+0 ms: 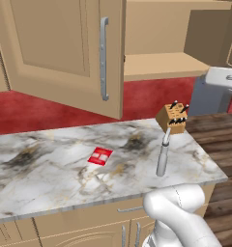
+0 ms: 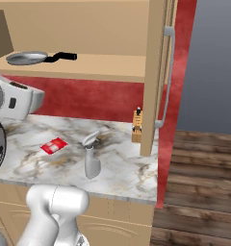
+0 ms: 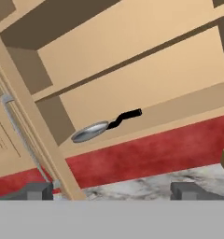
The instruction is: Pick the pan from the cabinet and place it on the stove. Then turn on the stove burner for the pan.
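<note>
The pan (image 2: pixel 27 58) lies on the lower shelf (image 2: pixel 103 67) of the open cabinet (image 1: pixel 65 48), near its left end, with its black handle (image 3: pixel 125 116) pointing along the shelf toward the middle. In the hand view the fingers (image 3: pixel 32 191) stand wide apart with nothing between them, well short of the shelf.

The step in hand is the reach. It would likely go best to line the fingers across the thin handle and close there, not on the shallow rim.

The left door (image 1: pixel 60 53) swings out over the counter (image 1: pixel 50 169), and its edge stands close beside the hand's path. The shelf above limits headroom. The knife block (image 1: pixel 172 119) and bottle (image 1: pixel 163 157) stand lower, off to the right.
</note>
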Robot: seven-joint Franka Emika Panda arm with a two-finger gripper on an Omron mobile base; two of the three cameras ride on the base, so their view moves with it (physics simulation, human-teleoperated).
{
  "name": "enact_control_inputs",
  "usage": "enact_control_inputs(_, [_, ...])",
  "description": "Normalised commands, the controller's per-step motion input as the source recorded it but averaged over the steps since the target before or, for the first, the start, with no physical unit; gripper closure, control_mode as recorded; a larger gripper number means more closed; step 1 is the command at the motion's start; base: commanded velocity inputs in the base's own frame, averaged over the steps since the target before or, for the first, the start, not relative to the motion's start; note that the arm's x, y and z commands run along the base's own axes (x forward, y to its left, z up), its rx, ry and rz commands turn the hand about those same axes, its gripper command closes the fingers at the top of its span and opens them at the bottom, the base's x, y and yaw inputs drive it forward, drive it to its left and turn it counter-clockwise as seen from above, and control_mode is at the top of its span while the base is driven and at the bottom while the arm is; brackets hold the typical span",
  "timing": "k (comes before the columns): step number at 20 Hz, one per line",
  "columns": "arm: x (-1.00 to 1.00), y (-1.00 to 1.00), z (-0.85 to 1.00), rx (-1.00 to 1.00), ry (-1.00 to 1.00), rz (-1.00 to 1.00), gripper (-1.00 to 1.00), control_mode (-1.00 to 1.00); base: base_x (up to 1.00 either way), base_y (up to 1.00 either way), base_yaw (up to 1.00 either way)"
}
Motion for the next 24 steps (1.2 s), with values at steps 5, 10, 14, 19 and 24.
enact_control_inputs(5, [0.38,0.24,-0.21,0.03,0.14,0.01,-1.0,-1.0,0.0,0.0,0.0])
enact_control_inputs(10, [0.4,0.34,-0.26,0.0,0.1,0.02,-1.0,-1.0,0.0,0.0,0.0])
enact_control_inputs(14, [0.1,0.01,-0.23,0.04,0.02,0.07,-1.0,-1.0,0.0,0.0,0.0])
enact_control_inputs(19, [0.16,0.0,-0.12,0.1,0.0,0.1,-1.0,-1.0,0.0,0.0,0.0])
enact_control_inputs(24, [0.34,0.09,-0.01,0.09,0.07,0.1,-1.0,-1.0,0.0,0.0,0.0])
